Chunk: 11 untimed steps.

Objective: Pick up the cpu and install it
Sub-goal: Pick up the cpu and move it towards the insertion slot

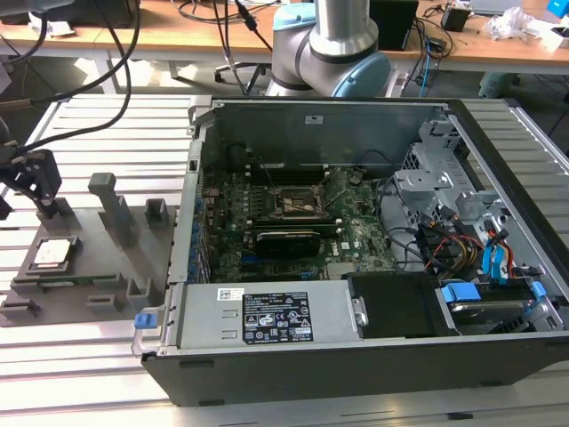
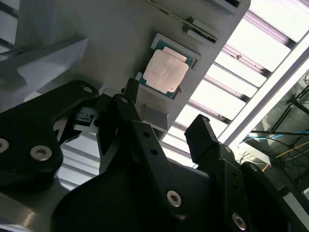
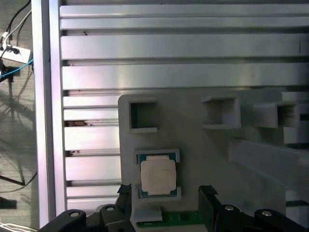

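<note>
The cpu (image 1: 53, 253) is a small square chip with a silver top. It lies flat in a recess of the grey holder plate (image 1: 107, 267) at the exterior view's left, outside the computer case. Both wrist views show the cpu (image 3: 158, 175) (image 2: 165, 72) in its green-rimmed seat. My gripper (image 1: 43, 206) hangs just above it, open, with one black finger (image 3: 123, 194) on either side of the chip and nothing held. The motherboard's socket frame (image 1: 298, 203) sits in the middle of the open case.
The open computer case (image 1: 356, 356) fills the exterior view's centre and right, with its power supply, drive bays and cables. Grey blocks (image 1: 111, 200) stand up from the holder plate. Everything rests on a slatted aluminium table (image 3: 183, 48). A cluttered desk lies behind.
</note>
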Each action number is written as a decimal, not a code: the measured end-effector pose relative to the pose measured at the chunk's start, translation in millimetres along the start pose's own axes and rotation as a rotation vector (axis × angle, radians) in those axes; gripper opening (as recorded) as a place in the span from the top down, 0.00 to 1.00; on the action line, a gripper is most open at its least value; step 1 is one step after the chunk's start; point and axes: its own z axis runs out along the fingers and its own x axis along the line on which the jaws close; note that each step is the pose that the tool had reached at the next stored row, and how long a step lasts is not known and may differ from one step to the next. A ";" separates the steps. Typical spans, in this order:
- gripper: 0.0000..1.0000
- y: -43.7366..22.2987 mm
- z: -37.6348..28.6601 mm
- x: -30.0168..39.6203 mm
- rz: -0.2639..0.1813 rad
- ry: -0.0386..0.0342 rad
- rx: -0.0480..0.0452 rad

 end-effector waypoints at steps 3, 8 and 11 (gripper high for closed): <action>0.34 0.0 1.7 0.0 -0.057 -0.0007 -0.0016; 0.34 0.0 4.8 2.4 -0.070 -0.0009 -0.0020; 0.34 0.0 8.9 6.0 -0.070 -0.0010 -0.0021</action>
